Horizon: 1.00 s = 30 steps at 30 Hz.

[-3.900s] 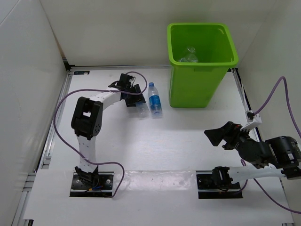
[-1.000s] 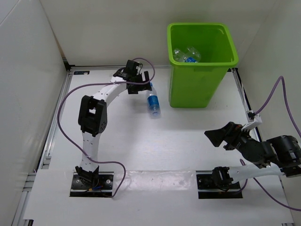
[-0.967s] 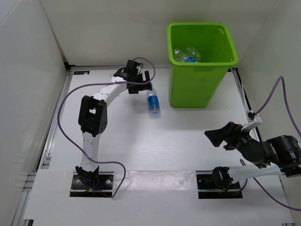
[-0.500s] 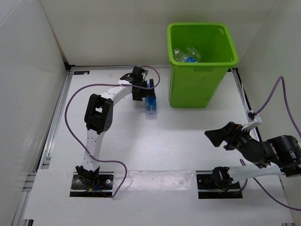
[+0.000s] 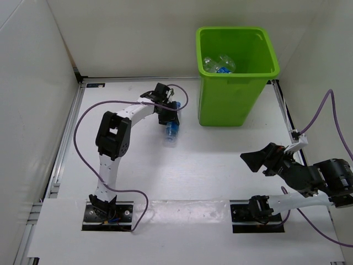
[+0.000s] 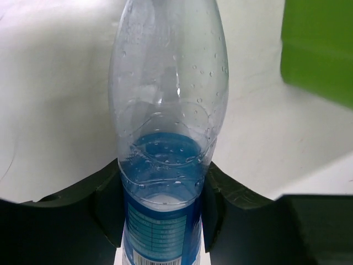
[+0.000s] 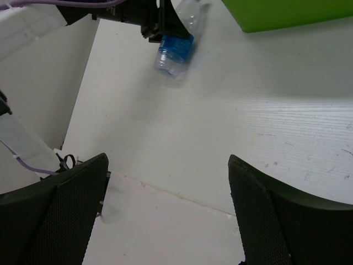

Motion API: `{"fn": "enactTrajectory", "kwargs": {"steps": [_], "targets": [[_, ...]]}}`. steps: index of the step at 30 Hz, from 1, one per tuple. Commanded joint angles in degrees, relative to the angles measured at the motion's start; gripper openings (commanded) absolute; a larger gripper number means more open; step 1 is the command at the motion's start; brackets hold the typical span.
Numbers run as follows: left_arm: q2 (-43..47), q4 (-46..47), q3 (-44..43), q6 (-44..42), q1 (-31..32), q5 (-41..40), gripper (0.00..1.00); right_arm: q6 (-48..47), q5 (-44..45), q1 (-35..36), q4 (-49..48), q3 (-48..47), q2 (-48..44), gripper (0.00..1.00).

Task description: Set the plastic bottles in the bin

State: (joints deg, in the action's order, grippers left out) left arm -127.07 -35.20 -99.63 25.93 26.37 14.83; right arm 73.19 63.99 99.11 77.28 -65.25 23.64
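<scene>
My left gripper [image 5: 168,115] is shut on a blue-labelled clear plastic bottle [image 5: 171,130], left of the lime-green bin [image 5: 234,105]. In the left wrist view the black fingers [image 6: 220,201] clamp both sides of the bottle [image 6: 168,110] at the top of its label, and the bin's wall [image 6: 317,49] shows at the upper right. The bottle's free end points toward the near side, low over the table. Other clear bottles [image 5: 218,63] lie inside the bin. My right gripper [image 5: 257,160] is open and empty near the table's right front; its view shows the held bottle [image 7: 175,48].
White walls enclose the table on the left, back and right. The bin stands at the back right against the rear wall. A purple cable [image 5: 83,118] loops from the left arm. A raised white strip [image 5: 182,212] runs along the near edge between the arm bases.
My left gripper moved level to the bottle and closed on it. The bottle has shifted a little left and toward the near side. The right arm has not moved.
</scene>
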Motion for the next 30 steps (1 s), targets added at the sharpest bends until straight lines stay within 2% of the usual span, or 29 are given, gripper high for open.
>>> {"fn": "enactTrajectory", "kwargs": {"steps": [1,2,8,11,12,14,15,16,18,19,22,23,25,27,30], "targets": [[11.3,-0.56,1.46,-0.27,-0.44,-4.01,0.3,1.43,2.19,0.47,17.12,-0.31,-0.52,0.9],[14.36,-1.01,1.55,-0.36,-0.44,-7.67,0.3,1.52,2.11,0.47,17.21,-0.31,-0.61,0.9],[29.93,1.18,0.24,-1.58,0.08,-15.96,0.35,1.52,2.11,0.47,17.21,-0.31,-0.7,0.9],[34.68,6.1,-4.68,-4.74,1.84,-17.64,0.37,1.52,2.11,0.47,17.21,-0.4,-0.78,0.9],[35.21,12.46,-5.13,-7.1,3.06,-17.64,0.4,1.61,2.11,0.47,17.21,-0.31,-0.26,0.9],[36.19,17.16,-6.79,-10.18,5.0,-18.08,0.47,1.61,2.02,0.47,17.21,-0.31,-0.7,0.9],[35.75,23.45,-7.58,-11.85,6.14,-18.43,0.51,1.52,1.85,0.3,17.21,-0.4,-0.52,0.9],[35.05,25.08,-8.55,-12.48,7.45,-18.35,0.53,1.52,2.1,0.21,17.21,-0.23,-0.61,0.9],[30.33,27.45,-15.74,-15.98,8.87,-18.52,0.56,1.52,2.11,0.21,17.21,-0.22,-0.61,0.9],[26.73,27.21,-24.55,-16.52,9.74,-17.65,0.64,1.43,2.02,0.21,17.29,-0.14,-0.61,0.9],[19.33,26.32,-35.05,-18.55,10.63,-16.15,0.65,1.61,2.11,0.12,17.21,-0.22,-0.61,0.9],[14.7,28.5,-38.23,-18.55,11.5,-16.67,0.68,1.61,2.02,-0.06,17.21,-0.22,-0.78,0.9],[12.47,30.88,-40.9,-18.29,12.3,-16.85,0.71,1.69,2.2,-0.32,17.21,-0.22,-0.87,0.9],[7.81,36.41,-44.14,-18.9,13.7,-16.85,0.78,1.52,2.02,-0.06,17.21,-0.31,-0.88,0.9],[1.93,36.87,-50.01,-18.64,15.02,-15.98,0.85,1.78,2.11,0.29,17.12,-0.05,-1.31,0.9]]}}
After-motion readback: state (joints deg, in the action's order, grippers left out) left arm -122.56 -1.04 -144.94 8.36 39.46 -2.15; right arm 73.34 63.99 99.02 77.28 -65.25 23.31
